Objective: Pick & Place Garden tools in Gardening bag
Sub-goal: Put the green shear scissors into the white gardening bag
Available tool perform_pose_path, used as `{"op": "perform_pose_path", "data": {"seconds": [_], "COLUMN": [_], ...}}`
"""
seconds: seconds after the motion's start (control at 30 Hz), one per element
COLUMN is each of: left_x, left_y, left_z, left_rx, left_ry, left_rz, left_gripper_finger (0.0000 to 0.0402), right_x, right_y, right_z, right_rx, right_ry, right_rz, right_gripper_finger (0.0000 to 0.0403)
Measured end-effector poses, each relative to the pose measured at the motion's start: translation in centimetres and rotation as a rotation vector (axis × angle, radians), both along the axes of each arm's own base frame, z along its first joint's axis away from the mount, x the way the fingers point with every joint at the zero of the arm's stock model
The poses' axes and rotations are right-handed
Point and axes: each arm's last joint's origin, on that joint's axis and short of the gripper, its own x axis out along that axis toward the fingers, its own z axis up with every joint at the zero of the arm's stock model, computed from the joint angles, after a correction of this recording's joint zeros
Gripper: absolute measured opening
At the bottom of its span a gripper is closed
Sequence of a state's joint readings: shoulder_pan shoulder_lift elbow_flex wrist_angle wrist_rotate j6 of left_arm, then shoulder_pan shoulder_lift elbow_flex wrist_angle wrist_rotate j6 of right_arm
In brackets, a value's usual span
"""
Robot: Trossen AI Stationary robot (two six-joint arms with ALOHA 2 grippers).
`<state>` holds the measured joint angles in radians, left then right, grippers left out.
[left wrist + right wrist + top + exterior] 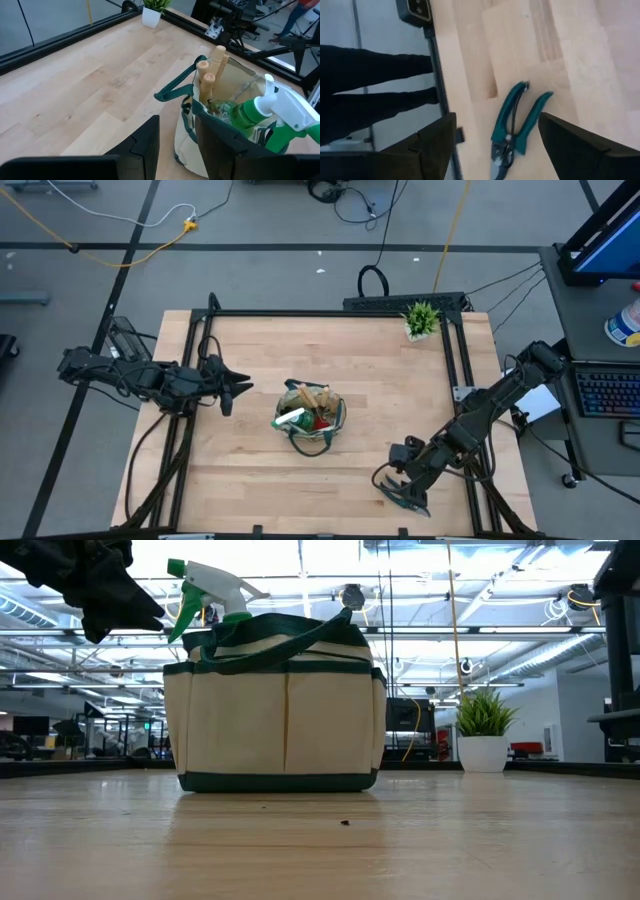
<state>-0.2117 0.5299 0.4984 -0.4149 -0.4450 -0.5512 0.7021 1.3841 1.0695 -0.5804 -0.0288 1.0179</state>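
Right wrist view shows the right gripper [495, 150] with its two dark fingers spread wide, empty, either side of teal-handled pruning shears [516, 129] that lie flat on the wooden table [580, 60] in the lower middle of the frame, handles toward the upper right, touching neither finger. In the high view that right gripper [400, 483] sits in the lower right of the frame, near the table's bottom edge, over the shears [403, 499]. The left gripper [232, 388] hangs at centre left, just beside the gardening bag [312, 420] at the frame's centre; its fingers stand partly apart with nothing between them, as the left wrist view shows, where the gap between the fingers [147, 145] frames bare wood and the bag's near edge. The bag stands upright, holding four wooden tool handles [207, 70] and a green-and-white spray bottle [272, 107]. A small potted plant [421, 319] stands at the table's upper right corner, well apart from the bag.
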Motion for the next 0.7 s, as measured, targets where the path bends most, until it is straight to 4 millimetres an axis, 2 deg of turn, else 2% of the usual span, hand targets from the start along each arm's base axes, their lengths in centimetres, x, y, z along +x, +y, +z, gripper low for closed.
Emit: {"op": "perform_pose_path", "data": {"seconds": [0.13,0.37,0.57,0.7], "left_x": [0.0,0.0,0.0,0.0], "left_y": [0.0,0.0,0.0,0.0], "left_z": [0.0,0.0,0.0,0.0], "left_rx": [0.027,0.045,0.068,0.077], "left_ry": [0.008,0.013,0.019,0.022], "left_rz": [-0.012,-0.018,-0.028,-0.032], "left_gripper_finger": [0.0129,0.0129,0.0129,0.0129], "right_x": [-0.1,-1.1,-1.2,-0.6], "right_y": [-0.1,-0.8,-0.9,-0.5], "right_z": [-0.3,-3.2,-4.7,-5.4], "right_rx": [-0.011,-0.027,-0.004,0.031], "right_ry": [-0.001,0.103,0.089,0.055], "right_rz": [0.012,-0.021,-0.039,-0.041], "right_gripper_finger": [0.0278,0.0279,0.0279,0.0279]}}
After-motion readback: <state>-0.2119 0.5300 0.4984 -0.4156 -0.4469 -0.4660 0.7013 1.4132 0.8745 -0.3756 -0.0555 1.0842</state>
